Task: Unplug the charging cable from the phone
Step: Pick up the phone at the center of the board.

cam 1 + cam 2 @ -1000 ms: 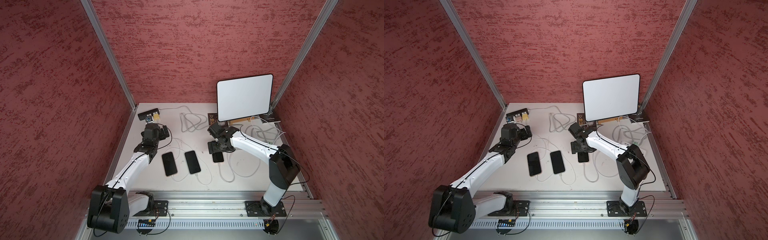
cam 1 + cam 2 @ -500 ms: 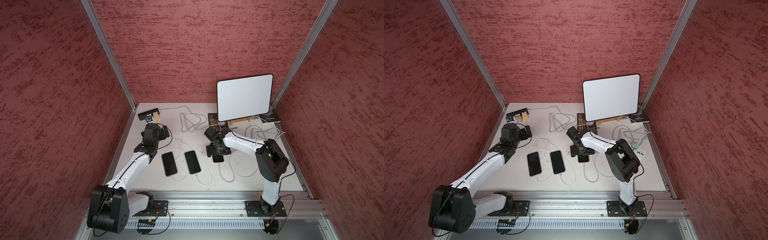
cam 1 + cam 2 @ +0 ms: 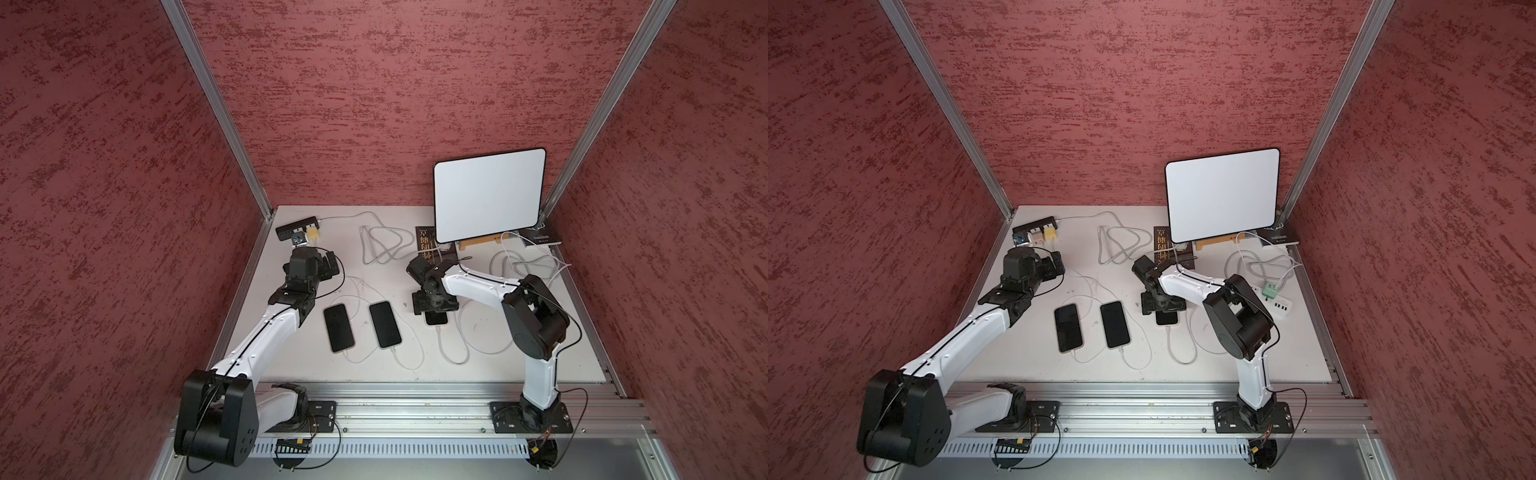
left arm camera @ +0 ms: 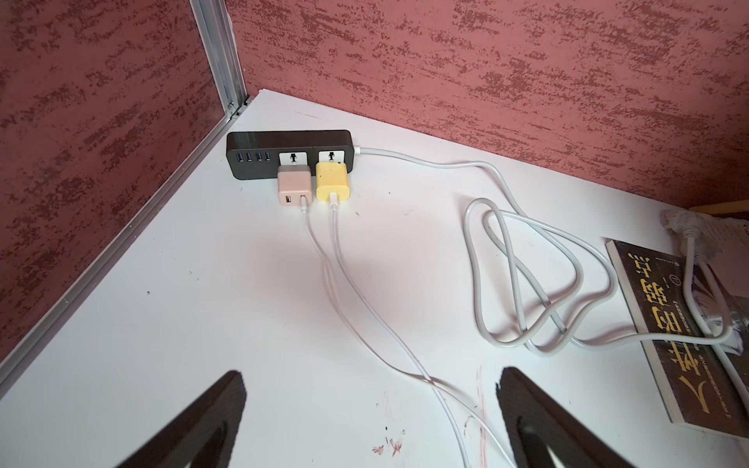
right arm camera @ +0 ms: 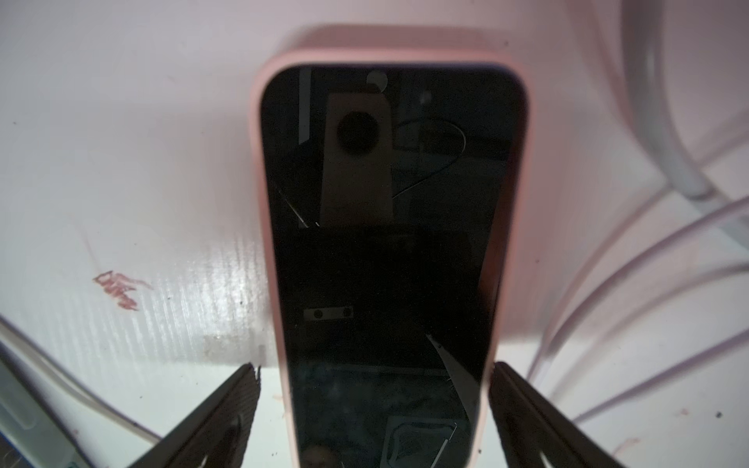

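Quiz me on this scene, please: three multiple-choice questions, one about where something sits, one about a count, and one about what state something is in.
1. Where does the black power strip sit on the table?
A. In the far corner on the side of the left arm
B. At the front edge by the rail
C. Under the white board

2. How many phones lie on the table?
A. Two
B. Three
C. Five

3. How does the right gripper stand?
A. Shut, with nothing between its fingers
B. Open, with a finger on each side of the pink-cased phone
C. Lifting a phone into the air

Answers:
1 A: the strip lies where the two walls meet.
2 B: the left phone, the middle phone and the pink-cased phone.
3 B: the right wrist view shows that phone lying flat between spread fingers.
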Robot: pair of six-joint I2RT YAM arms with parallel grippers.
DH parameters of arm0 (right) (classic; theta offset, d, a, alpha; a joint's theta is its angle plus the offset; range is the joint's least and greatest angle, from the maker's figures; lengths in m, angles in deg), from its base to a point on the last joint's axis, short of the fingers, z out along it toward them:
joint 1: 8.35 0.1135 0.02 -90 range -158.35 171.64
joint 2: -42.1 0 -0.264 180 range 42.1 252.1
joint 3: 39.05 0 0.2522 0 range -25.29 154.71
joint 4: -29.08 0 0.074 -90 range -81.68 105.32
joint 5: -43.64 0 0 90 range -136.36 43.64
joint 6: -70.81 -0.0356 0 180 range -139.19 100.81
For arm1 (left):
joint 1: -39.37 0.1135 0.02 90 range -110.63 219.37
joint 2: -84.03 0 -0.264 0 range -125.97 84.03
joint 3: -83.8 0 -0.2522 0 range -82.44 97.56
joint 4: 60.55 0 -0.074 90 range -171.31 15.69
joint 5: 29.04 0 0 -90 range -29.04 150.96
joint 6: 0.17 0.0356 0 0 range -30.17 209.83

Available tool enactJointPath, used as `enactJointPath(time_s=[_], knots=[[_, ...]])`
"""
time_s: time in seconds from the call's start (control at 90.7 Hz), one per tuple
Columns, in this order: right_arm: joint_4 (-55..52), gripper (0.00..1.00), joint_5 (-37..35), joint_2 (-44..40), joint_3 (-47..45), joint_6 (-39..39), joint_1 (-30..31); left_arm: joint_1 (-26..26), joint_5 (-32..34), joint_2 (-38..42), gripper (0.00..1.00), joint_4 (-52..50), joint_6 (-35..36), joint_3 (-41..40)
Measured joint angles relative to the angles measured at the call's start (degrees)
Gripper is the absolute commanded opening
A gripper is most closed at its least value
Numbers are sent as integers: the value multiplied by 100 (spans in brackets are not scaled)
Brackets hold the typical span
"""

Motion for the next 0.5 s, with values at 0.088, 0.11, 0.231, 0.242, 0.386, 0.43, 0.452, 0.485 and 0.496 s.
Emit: enactJointPath(time_s=[0.088, 0.11, 0.231, 0.242, 0.386, 0.43, 0.452, 0.485, 0.496], knots=[[31, 86, -7, 4, -9, -13, 0, -2, 0, 0, 100, -20, -4, 24], [33, 85, -7, 4, -11, -17, 0, -2, -2, 0, 100, -26, -9, 31], [52, 84, -26, 7, -24, -20, 0, -2, -2, 0, 100, -44, -44, 66], [57, 84, -28, 7, -26, -20, 0, -2, -2, 0, 100, -44, -48, 70], [87, 88, -63, 22, -55, -31, 0, -2, -2, 0, 100, -48, -83, 70], [101, 88, -72, 33, -59, -31, 0, -2, -2, 0, 100, -50, -87, 72], [109, 88, -79, 39, -66, -33, 0, -4, -2, 0, 100, -52, -90, 72], [122, 88, -85, 52, -81, -35, 0, -4, -2, 0, 100, -57, -94, 72], [125, 87, -87, 55, -81, -35, 0, -4, -2, 0, 100, -59, -94, 72]])
